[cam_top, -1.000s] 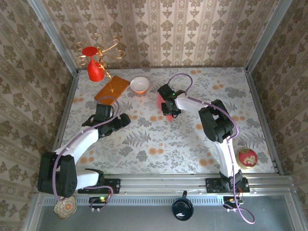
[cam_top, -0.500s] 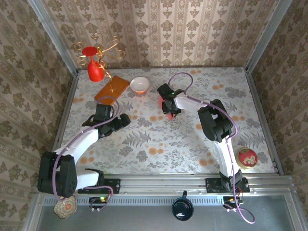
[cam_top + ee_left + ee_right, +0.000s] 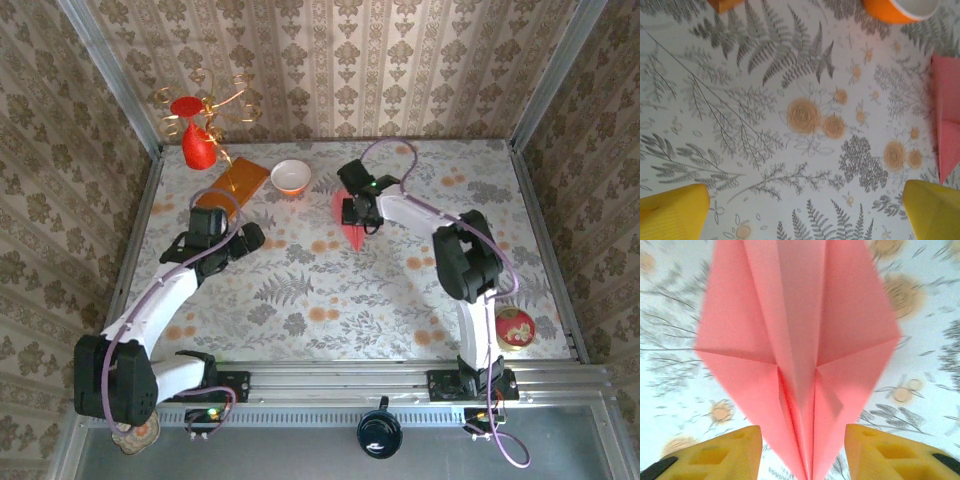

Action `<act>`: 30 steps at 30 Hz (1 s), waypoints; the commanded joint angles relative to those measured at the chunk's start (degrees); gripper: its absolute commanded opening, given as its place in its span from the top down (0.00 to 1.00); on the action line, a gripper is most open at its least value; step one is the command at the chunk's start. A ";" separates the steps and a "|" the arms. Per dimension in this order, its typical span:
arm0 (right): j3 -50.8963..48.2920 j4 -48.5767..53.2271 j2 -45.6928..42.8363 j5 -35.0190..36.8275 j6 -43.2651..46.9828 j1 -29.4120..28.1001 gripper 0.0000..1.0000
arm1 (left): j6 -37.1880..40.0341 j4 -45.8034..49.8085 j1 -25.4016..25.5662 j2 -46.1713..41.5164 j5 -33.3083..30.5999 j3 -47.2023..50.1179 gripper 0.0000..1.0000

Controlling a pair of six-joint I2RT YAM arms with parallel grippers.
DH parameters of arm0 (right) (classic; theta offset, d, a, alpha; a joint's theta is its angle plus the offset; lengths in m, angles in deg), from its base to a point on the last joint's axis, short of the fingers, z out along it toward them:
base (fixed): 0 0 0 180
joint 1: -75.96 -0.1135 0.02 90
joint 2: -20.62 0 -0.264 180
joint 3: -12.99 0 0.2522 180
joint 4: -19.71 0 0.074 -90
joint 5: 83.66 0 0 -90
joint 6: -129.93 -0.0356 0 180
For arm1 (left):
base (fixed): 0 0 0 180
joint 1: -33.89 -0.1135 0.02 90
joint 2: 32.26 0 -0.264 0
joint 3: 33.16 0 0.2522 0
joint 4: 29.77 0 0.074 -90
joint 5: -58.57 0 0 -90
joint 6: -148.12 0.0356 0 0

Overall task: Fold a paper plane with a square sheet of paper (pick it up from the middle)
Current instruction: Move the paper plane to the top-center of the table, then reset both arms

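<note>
The pink paper plane (image 3: 350, 232) lies flat on the flowered table at the back centre, its nose pointing to the near side. My right gripper (image 3: 361, 210) hovers over it. In the right wrist view the folded dart (image 3: 800, 340) with its centre ridge runs between the yellow fingers (image 3: 722, 455). My right gripper (image 3: 802, 455) is open, with a gap on each side of the paper. My left gripper (image 3: 215, 228) hangs wide open over bare table at the left, holding nothing. The left wrist view shows the plane's edge (image 3: 947, 125) at the far right.
A white bowl (image 3: 291, 177), an orange-brown wooden board (image 3: 232, 183) and a red vase (image 3: 196, 146) stand at the back left. A red round dish (image 3: 514, 327) sits at the near right. Patterned walls close in three sides.
My right gripper's jaws have spread apart and let go of the plane, and the wrist has shifted slightly up and back. The left arm has drawn a little toward the back left.
</note>
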 commanded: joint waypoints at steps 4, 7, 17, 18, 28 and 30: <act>-7.62 -3.14 -15.53 0.06 1.17 2.87 0.41 | 5.16 0.20 -2.20 -4.39 -6.28 -3.26 0.00; -15.54 -8.47 -23.92 3.31 2.95 5.51 0.32 | 6.41 -1.60 -3.58 -6.98 -10.98 -2.15 0.00; -45.65 -28.58 -49.93 21.39 11.86 17.56 0.00 | 16.12 -18.00 -6.58 -11.70 -26.94 10.92 0.00; -48.28 -30.63 -50.95 22.14 12.45 19.23 0.00 | 17.37 -19.96 -6.62 -11.70 -28.15 12.52 0.00; -63.92 -54.36 -43.87 22.03 19.08 25.34 0.00 | 31.40 -41.65 -9.90 -7.72 -21.21 22.69 0.00; -65.11 -59.92 -40.94 20.29 20.96 25.56 0.00 | 32.60 -46.19 -11.59 -5.48 -17.30 23.96 0.00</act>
